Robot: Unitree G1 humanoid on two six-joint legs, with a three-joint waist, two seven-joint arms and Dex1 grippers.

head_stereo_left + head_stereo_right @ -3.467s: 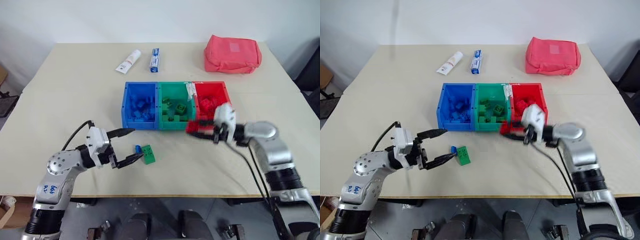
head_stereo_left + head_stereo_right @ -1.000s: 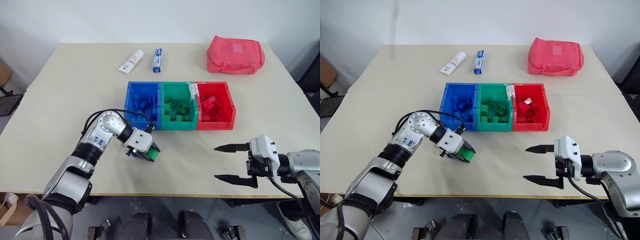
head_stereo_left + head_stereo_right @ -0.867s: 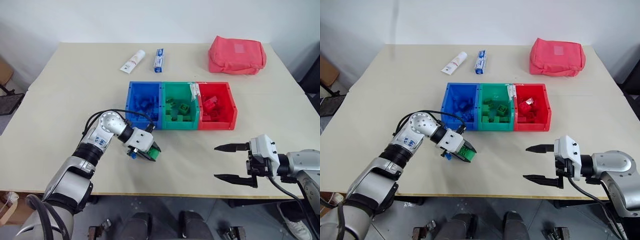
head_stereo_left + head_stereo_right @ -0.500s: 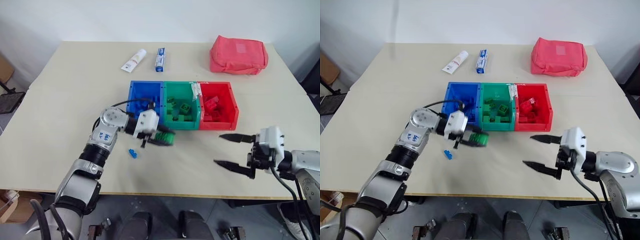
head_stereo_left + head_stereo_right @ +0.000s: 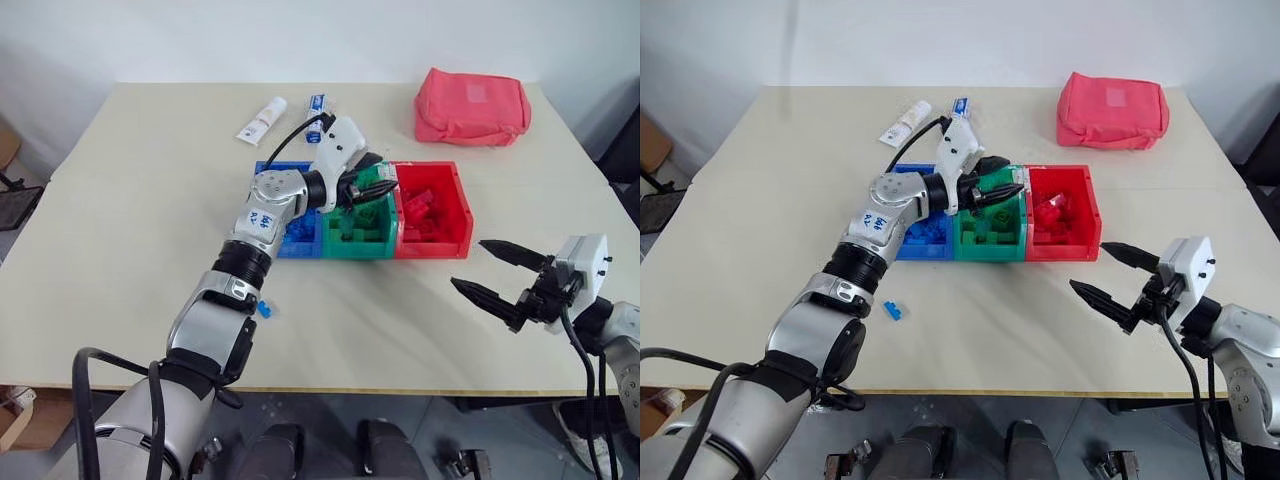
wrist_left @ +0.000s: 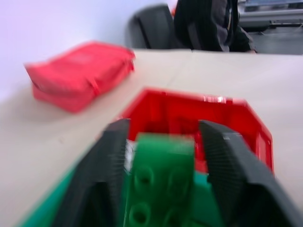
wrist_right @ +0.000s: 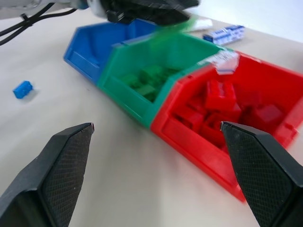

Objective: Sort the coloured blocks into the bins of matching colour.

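My left gripper [image 5: 383,189] hovers level over the green bin [image 5: 358,246], the middle of three joined bins between the blue bin [image 5: 282,246] and the red bin [image 5: 462,218]. In the left wrist view its fingers stand apart, wider than the green block [image 6: 161,170] between them, with a gap on one side. One small blue block [image 5: 263,308] lies on the table in front of the blue bin. All three bins hold blocks of their own colour. My right gripper [image 5: 470,266] hangs open and empty above the table, to the right and in front of the red bin.
A pink-red fabric pouch [image 5: 470,105] lies at the back right of the table. A white tube [image 5: 260,122] and a blue-and-white tube [image 5: 315,103] lie behind the bins. The table's front edge [image 5: 380,388] runs below the right gripper.
The left gripper has carried the green block up from beside the blue block to above the green bin, and its fingers have spread. The right gripper drifted up and right, now open.
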